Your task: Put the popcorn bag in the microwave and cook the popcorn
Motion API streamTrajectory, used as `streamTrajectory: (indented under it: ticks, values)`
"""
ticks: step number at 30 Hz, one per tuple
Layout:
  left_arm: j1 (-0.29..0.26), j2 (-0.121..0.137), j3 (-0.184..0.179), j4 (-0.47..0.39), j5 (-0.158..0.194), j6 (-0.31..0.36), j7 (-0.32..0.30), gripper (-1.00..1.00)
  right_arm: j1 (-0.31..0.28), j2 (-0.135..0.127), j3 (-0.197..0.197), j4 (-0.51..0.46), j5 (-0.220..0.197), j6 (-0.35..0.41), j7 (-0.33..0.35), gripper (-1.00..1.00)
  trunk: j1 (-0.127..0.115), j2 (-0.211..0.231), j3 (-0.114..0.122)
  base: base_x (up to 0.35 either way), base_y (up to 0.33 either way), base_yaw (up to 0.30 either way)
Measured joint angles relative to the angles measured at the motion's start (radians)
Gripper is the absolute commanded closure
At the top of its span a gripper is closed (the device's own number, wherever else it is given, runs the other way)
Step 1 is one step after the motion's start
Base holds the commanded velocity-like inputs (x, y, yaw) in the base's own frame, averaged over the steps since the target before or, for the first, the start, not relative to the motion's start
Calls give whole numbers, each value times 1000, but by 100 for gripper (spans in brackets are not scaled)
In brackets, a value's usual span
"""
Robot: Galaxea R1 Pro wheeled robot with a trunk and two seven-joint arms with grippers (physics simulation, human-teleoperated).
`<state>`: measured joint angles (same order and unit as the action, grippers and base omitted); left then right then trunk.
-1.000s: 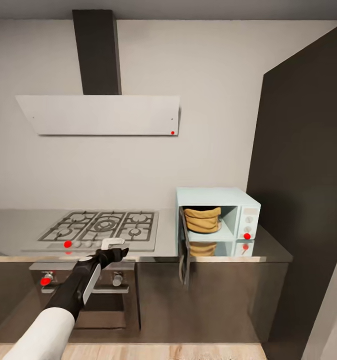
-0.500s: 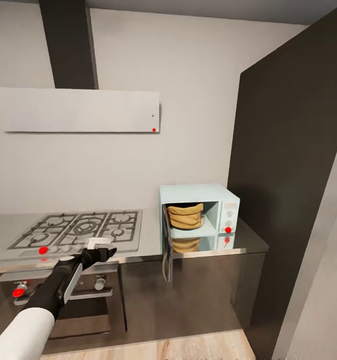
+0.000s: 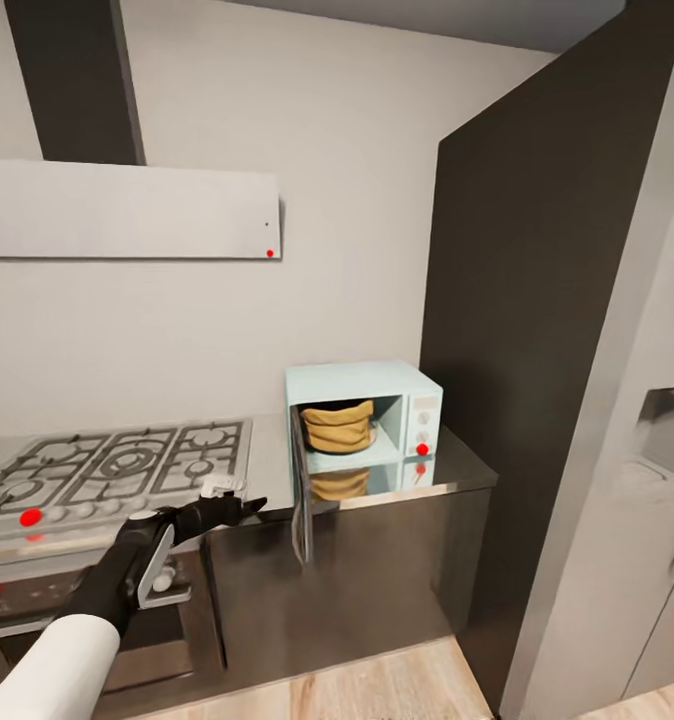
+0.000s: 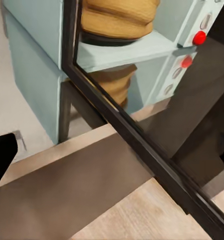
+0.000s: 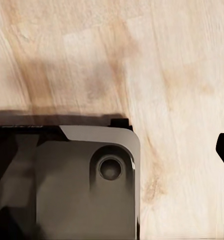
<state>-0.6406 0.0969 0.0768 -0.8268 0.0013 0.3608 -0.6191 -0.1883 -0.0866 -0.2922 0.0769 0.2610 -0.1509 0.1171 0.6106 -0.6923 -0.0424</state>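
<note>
a: where is the popcorn bag (image 3: 338, 427) in this kitchen scene?

b: it sits inside the microwave (image 3: 362, 414), on the oven's floor, its tan sides reflected in the steel counter (image 3: 457, 468) below. the popcorn itself is too hidden to make out.

a: and the door (image 3: 300, 495)?

b: it hangs open, swung out past the counter's front edge, seen nearly edge-on from the head view. in the left wrist view the dark glass slants across the frame with the bag (image 4: 119, 20) behind it.

a: what has changed over the last second?

b: the whole head view has slid sideways, so the camera has turned to the right. the microwave now sits nearer the middle, the gas hob (image 3: 107, 462) has drifted left, and a pale fridge (image 3: 627, 540) has come in at the right. the bag and door look unmoved relative to the oven.

a: the pincers?

b: the left pincer (image 3: 239, 502) hovers at the counter's front edge, just left of the door, holding nothing; its fingers look released, dark tips apart at the wrist view's edges. the right pincer points at the wooden floor (image 5: 166, 60) over the robot's base (image 5: 82, 180); i cannot tell its state.

a: what does that mean for the task?

b: loading looks done. my guess is the robot is squaring up to push the door shut, then reach the knobs.
</note>
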Motion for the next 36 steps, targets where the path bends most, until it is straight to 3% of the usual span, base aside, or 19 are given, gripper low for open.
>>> streamTrajectory:
  ticks: [22,36]
  values:
    - [0,-1,2,-22,-1,-5,5,-100,1,0,0,0,0,0,0,-100,0,0,-26,128,-78,-221]
    - [0,-2,1,-22,-1,-3,6,-100,1,0,0,0,0,0,-4,-100,-1,0,-28,314,-39,-16]
